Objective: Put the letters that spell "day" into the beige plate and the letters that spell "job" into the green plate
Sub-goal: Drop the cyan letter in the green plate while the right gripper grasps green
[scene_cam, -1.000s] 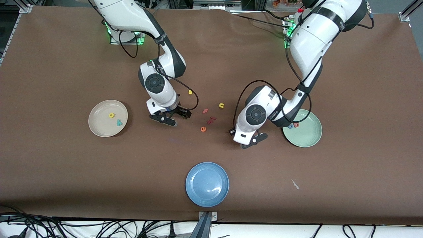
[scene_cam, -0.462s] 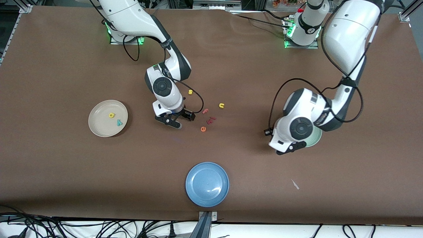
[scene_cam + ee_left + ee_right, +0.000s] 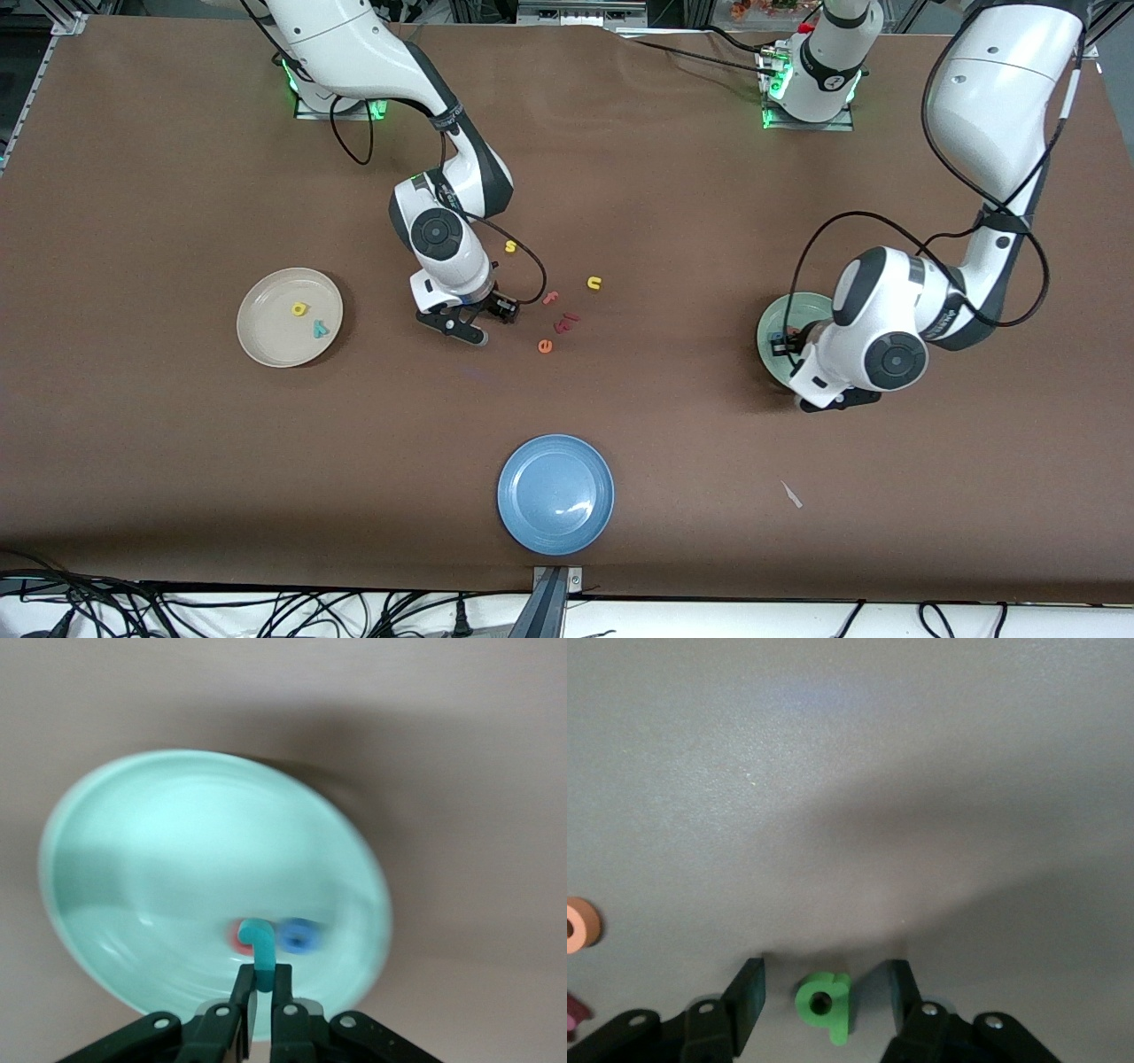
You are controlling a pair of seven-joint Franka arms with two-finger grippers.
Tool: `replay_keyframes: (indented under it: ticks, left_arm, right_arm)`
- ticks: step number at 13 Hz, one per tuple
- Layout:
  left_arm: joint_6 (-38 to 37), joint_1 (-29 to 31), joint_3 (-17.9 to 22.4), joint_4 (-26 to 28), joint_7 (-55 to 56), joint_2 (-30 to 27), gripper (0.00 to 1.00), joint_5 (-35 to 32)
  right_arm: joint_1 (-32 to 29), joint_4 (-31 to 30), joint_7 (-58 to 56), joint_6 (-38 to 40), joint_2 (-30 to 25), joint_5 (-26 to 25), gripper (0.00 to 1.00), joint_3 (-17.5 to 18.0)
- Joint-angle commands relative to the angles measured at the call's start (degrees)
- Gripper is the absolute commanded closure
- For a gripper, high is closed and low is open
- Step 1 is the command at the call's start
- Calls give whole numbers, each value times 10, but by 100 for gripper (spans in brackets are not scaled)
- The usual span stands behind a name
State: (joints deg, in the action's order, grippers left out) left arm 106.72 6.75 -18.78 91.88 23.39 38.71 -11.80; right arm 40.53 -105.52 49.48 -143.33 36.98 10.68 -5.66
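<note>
My left gripper is shut on the teal j and hangs over the green plate, at its side nearer mid-table. The salmon-red b and blue o lie in that plate. My right gripper is down at the table beside the loose letters, open, with the green d lying flat between its fingers, untouched. In the front view the right gripper hides the d. The beige plate holds the yellow a and the teal y.
A blue plate sits near the table's front edge. Loose letters lie mid-table: yellow s, yellow u, pink f, dark red letters, orange e. A white scrap lies toward the left arm's end.
The left arm has carried the j from mid-table to over the green plate. The right gripper has shifted a little toward the loose letters and its fingers have narrowed around the d.
</note>
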Motion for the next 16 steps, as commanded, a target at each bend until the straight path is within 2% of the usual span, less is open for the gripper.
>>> replay_keyframes:
  ticks: [1,2,3,5,7,10,15,16]
  left_arm:
    - [20,41,-6,40,-92,-14,100,-24]
    - [29,48,-6,47,-123,-14,100,-23]
    - [31,50,-6,51,-129,-13,91,-23]
    - [30,49,-6,49,-130,-13,2,-23]
    - [25,46,-7,45,-130,-15,0,-23]
    - [23,42,-11,40,-128,-37,0,-22]
    - [1,42,-49,30,-128,-109,0,-17]
    - [-15,42,-54,16,-131,-122,0,-17]
  right_arm:
    - [8,13,9,2,8,9,42,-3]
    - [10,13,12,2,8,10,43,-3]
    - [10,14,14,2,8,10,45,-3]
    - [10,13,14,2,8,10,45,-3]
    - [10,13,13,3,8,10,47,-3]
    - [10,13,13,5,8,13,59,-2]
    - [8,14,11,9,13,14,69,0]
    - [8,14,11,9,13,13,78,0]
